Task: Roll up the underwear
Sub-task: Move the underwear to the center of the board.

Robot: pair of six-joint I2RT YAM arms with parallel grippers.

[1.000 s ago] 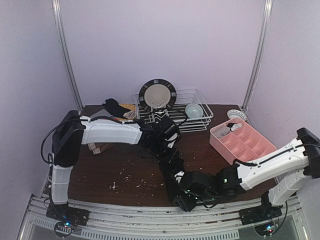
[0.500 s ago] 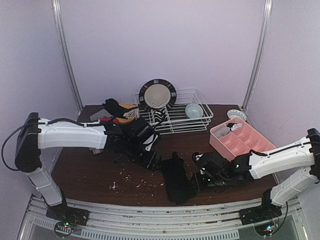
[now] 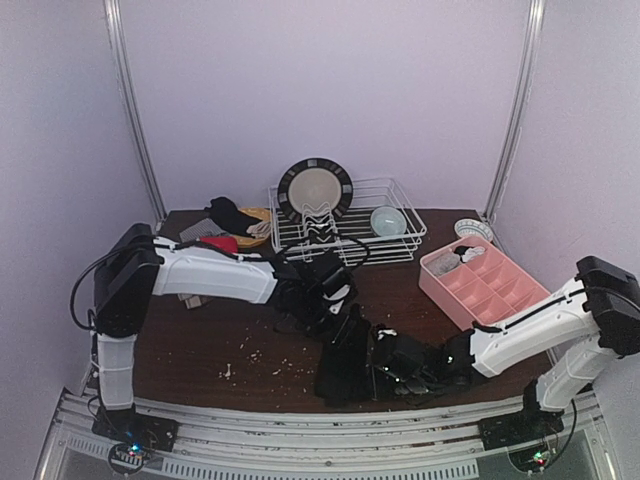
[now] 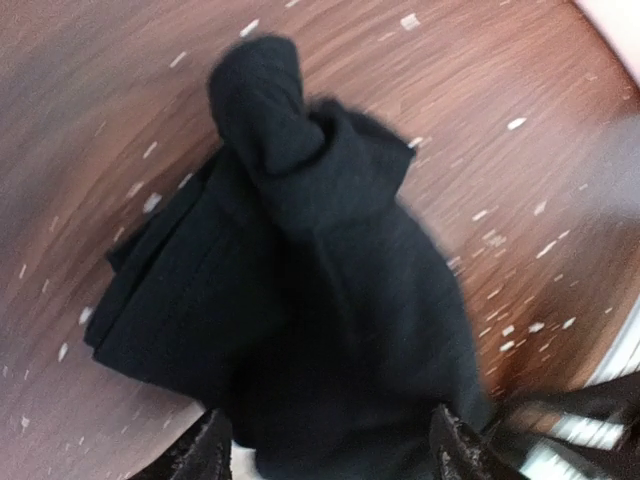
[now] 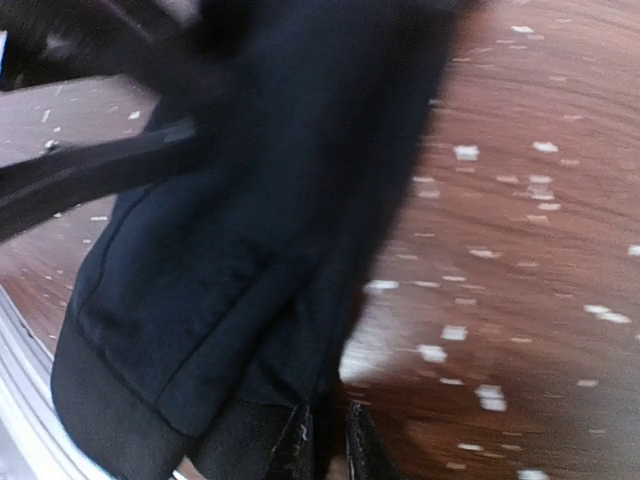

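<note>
Brown table (image 3: 190,345), white-flecked. Black underwear (image 4: 300,270) lies bunched near table's front edge, both tools on it. Left tool (image 4: 330,452) — fingers wide apart, straddling underwear, grip unclear. Right tool (image 5: 328,440) — nearly closed, pinching underwear's edge.

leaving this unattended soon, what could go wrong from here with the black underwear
The right claw seems to pinch only the hem of the black underwear; such a thin bite may slip mid-roll. The left claw stands open astride the cloth; closing there might bunch it instead of rolling it. The garment lies close to the near edge of the table, so a pull could drag it off.
</note>
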